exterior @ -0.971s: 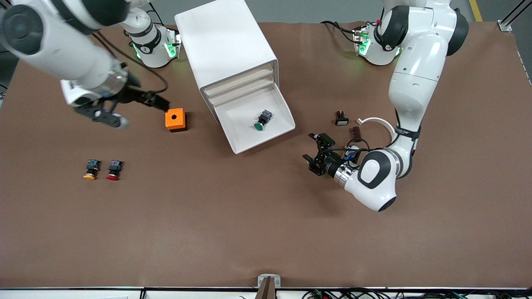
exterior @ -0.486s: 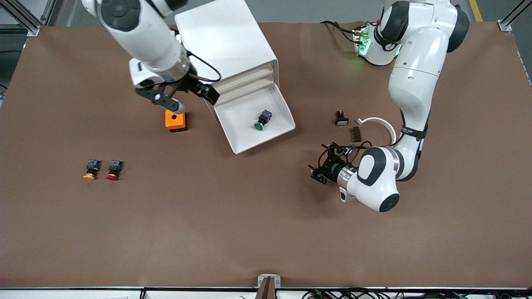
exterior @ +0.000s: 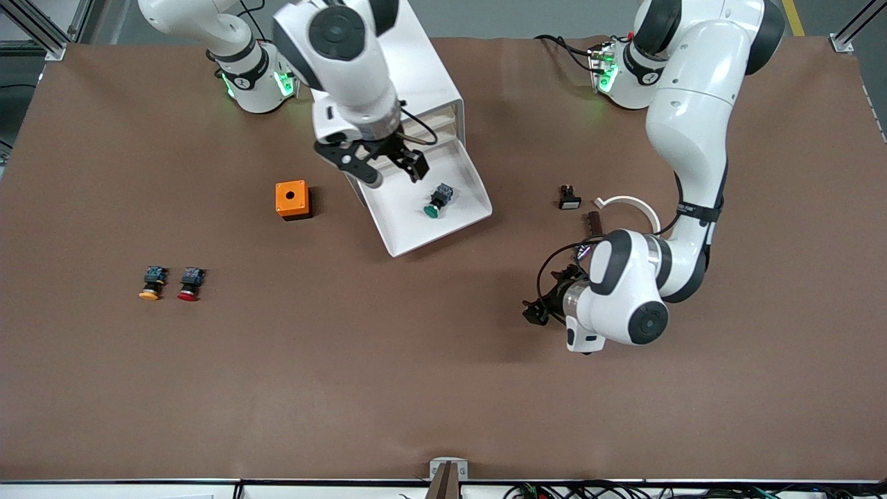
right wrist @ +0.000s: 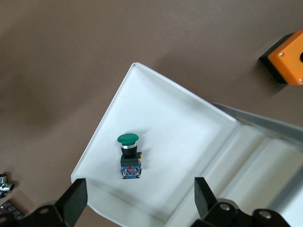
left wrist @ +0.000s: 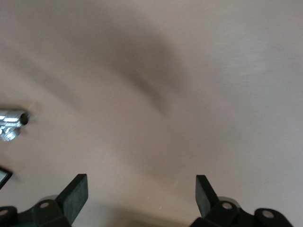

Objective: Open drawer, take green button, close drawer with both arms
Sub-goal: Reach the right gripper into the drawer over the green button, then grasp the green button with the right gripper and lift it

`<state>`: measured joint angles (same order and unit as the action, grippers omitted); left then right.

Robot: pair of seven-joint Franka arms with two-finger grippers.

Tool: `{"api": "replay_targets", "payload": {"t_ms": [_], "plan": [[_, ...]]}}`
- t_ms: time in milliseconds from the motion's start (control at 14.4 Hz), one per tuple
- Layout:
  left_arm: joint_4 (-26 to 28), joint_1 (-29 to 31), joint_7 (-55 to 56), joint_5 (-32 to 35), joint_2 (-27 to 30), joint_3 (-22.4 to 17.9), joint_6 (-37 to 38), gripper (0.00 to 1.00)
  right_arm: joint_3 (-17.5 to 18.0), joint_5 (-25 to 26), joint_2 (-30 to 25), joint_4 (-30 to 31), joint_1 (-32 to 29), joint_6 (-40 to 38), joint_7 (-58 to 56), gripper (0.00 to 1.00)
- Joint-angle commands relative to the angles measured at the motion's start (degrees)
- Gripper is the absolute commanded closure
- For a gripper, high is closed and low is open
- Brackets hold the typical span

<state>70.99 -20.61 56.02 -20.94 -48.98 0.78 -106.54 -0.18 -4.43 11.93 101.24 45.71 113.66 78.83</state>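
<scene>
The white drawer (exterior: 409,223) is pulled out of the white cabinet (exterior: 374,69). The green-capped button (exterior: 435,201) lies on its side on the drawer floor. My right gripper (exterior: 396,174) hangs open over the drawer's inner part, beside the button and not touching it. In the right wrist view the button (right wrist: 129,153) lies on the drawer floor (right wrist: 175,137) just ahead of the open right gripper (right wrist: 139,194). My left gripper (exterior: 535,312) is low over bare mat toward the left arm's end. It is open with nothing in it, and the left wrist view shows only mat before the gripper (left wrist: 140,191).
An orange box (exterior: 292,199) sits beside the cabinet toward the right arm's end. A yellow-capped button (exterior: 151,283) and a red-capped button (exterior: 189,284) lie nearer the front camera. A small black part (exterior: 569,197), a brown piece (exterior: 594,223) and a white arc (exterior: 634,204) lie by the left arm.
The right arm has swung from the orange box's side of the table to over the open drawer. The left gripper has drawn away from the drawer and turned toward the mat.
</scene>
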Motion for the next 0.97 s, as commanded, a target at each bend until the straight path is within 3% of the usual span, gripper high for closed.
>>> {"api": "replay_targets", "payload": {"t_ms": [0, 416, 624, 902], "plan": [[1.52, -0.31, -0.91, 2.04, 2.13, 0.10, -3.84, 0.00, -0.79, 2.05, 3.88, -0.78, 3.33, 3.14, 4.22, 0.00], [2.04, -3.03, -0.91, 6.96, 3.45, 0.01, -10.35, 0.00, -0.88, 4.86, 10.83, -0.87, 6.66, 9.47, 10.10, 0.00], [2.22, -3.91, -0.65, 8.02, 3.89, 0.01, -10.53, 0.00, -0.88, 7.85, 13.56, -0.95, 8.42, 12.11, 13.71, 0.00], [2.22, -5.32, 0.23, 9.69, 4.95, -0.08, -10.97, 0.00, -0.88, 8.21, 15.49, -0.87, 9.39, 13.26, 14.68, 0.00]]}}
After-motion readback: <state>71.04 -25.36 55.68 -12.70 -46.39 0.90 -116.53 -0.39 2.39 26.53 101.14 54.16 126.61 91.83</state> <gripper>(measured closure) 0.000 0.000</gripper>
